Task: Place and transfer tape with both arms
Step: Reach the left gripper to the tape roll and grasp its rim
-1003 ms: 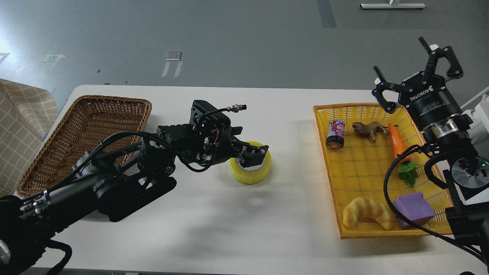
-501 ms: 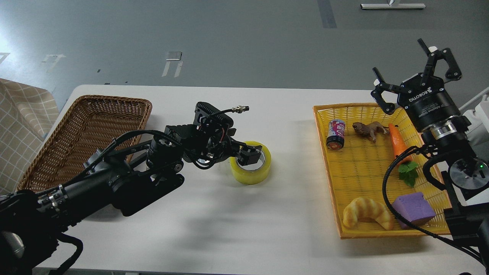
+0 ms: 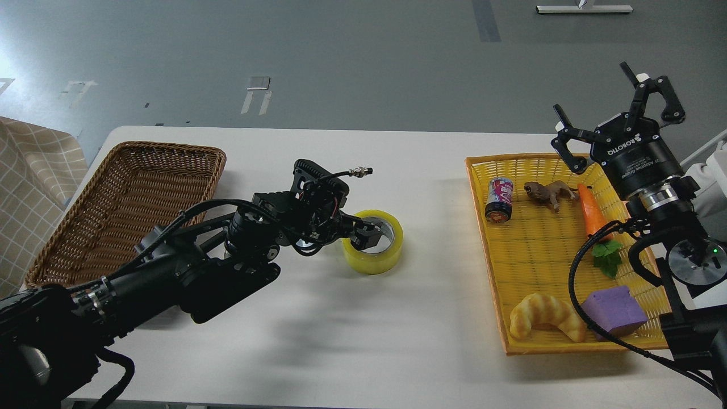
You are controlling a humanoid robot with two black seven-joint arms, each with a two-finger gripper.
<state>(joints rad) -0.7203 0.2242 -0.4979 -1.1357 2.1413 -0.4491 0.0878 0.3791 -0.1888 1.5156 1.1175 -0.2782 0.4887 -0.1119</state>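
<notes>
The tape point(image 3: 379, 253), a yellow roll with a grey-white core, lies flat on the white table point(image 3: 363, 329) near its middle. My left gripper point(image 3: 363, 233) comes in from the left and sits on the roll's left side. One dark finger point(image 3: 369, 234) reaches down into the core; the rest is dark and I cannot tell the fingers apart. My right gripper point(image 3: 616, 116) is open and empty, fingers spread and pointing up, held in the air above the far right corner of the yellow tray point(image 3: 539, 255).
A brown wicker basket point(image 3: 130, 199) stands at the table's left. The yellow tray on the right holds a can point(image 3: 498, 199), a brown toy animal point(image 3: 548, 192), a carrot point(image 3: 590, 210), a croissant point(image 3: 545, 318) and a purple block point(image 3: 616, 309).
My left arm has reached further right and its gripper has sunk lower onto the roll, a finger now inside the core. The tape has not moved. The right gripper barely shifted.
</notes>
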